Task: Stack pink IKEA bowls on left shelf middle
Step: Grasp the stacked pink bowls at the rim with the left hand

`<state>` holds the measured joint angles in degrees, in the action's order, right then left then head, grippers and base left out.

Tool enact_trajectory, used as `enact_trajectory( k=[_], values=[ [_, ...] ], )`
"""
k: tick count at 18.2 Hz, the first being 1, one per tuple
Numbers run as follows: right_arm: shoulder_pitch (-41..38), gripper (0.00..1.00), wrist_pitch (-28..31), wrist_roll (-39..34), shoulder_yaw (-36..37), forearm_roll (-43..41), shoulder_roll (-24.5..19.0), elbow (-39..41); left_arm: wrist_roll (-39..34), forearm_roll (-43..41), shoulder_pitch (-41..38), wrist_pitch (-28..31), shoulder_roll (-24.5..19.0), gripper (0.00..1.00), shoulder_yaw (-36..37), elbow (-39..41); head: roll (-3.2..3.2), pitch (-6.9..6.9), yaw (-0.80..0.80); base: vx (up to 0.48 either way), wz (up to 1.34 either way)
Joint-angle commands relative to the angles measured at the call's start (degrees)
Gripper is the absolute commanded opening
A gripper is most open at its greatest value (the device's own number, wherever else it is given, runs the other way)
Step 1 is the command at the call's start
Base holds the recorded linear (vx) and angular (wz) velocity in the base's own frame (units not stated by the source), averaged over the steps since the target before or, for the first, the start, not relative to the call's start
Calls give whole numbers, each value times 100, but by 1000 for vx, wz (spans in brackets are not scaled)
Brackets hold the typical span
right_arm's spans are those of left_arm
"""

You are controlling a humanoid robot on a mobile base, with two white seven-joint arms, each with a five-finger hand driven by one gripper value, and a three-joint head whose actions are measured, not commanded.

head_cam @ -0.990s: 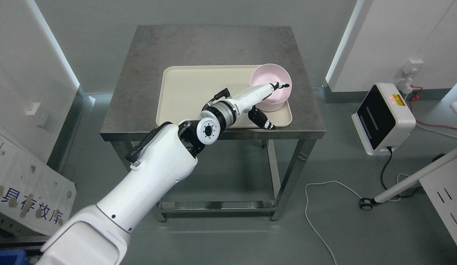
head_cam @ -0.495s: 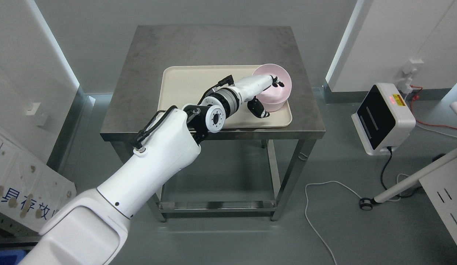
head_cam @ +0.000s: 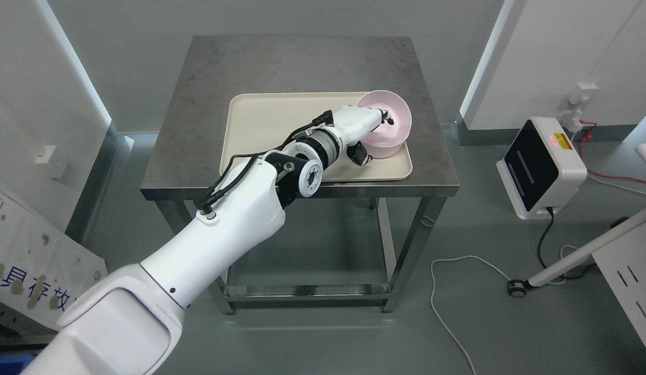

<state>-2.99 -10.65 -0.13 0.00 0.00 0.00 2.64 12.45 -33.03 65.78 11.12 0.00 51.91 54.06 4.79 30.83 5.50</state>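
Left arm [head_cam: 213, 229] entering from the lower left, reaching up and rightward to the pink bowl [head_cam: 393, 112], forearm white, cuff black and silver. Left hand [head_cam: 362, 127] at the bowl's near-left rim: fingers [head_cam: 385, 115] curled over the rim into the inside, thumb [head_cam: 360, 154] below and outside the wall, apparently pinching the rim, though contact is hard to make out. Wrist just left of the bowl, cable looping along the forearm.
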Motion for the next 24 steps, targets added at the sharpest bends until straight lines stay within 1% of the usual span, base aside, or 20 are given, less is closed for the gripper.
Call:
enact_trajectory(
  k=[1, 2, 4, 8, 11, 13, 20, 22, 24],
  values=[
    [0, 100, 1, -5, 53, 44, 100, 0, -102, -257, 14, -13, -100, 60, 618, -344, 0, 0, 0, 0, 0],
    [0, 100, 1, -5, 61, 44, 100, 0, -102, -257, 14, -31, -100, 55, 670, -352, 0, 0, 0, 0, 0],
    [0, 100, 1, -5, 53, 44, 100, 0, -93, -257, 14, -57, -100, 49, 697, -352, 0, 0, 0, 0, 0],
    [0, 100, 1, -5, 53, 44, 100, 0, -172, -257, 23, -145, -100, 42, 697, -352, 0, 0, 0, 0, 0],
    [0, 100, 1, -5, 53, 44, 100, 0, -400, -266, 23, -312, -100, 32, 689, -352, 0, 0, 0, 0, 0],
    [0, 100, 1, -5, 53, 44, 100, 0, -506, -266, 14, -347, -100, 29, 697, -361, 0, 0, 0, 0, 0],
    [0, 100, 1, -5, 53, 44, 100, 0, -515, -301, 14, -444, -100, 22, 653, -352, 0, 0, 0, 0, 0],
    [0, 100, 1, -5, 53, 44, 100, 0, -515, -309, -3, -505, -100, 17, 645, -361, 0, 0, 0, 0, 0],
    [0, 100, 1, -5, 53, 44, 100, 0, -507, -301, -4, -619, -100, 11, 592, -431, 0, 0, 0, 0, 0]
  ],
)
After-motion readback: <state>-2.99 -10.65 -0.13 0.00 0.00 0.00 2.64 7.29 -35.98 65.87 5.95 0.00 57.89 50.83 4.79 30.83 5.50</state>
